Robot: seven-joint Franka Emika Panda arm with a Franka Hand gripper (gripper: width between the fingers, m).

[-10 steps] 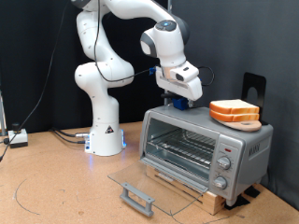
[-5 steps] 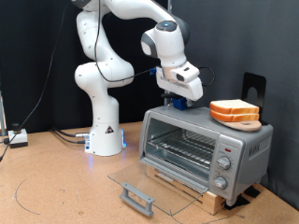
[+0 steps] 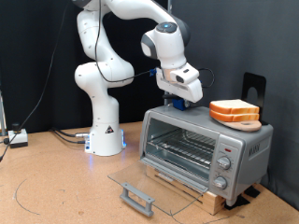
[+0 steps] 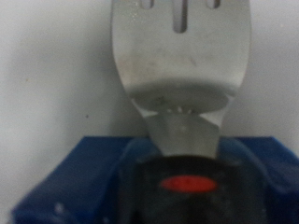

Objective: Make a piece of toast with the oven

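Note:
The oven is a silver-grey toaster oven on a wooden base, with its glass door folded down flat and the wire rack inside bare. Two alike slices of toast lie stacked on a small board on the oven's roof, towards the exterior view's right. My gripper hangs just over the left part of the roof, apart from the slices. In the wrist view the blue gripper is shut on a slotted metal spatula, whose blade sticks out over the pale grey oven top.
Two round knobs sit on the oven's right panel. The door handle juts out low at the front. A black stand rises behind the oven. The arm's white base and cables are at the exterior view's left.

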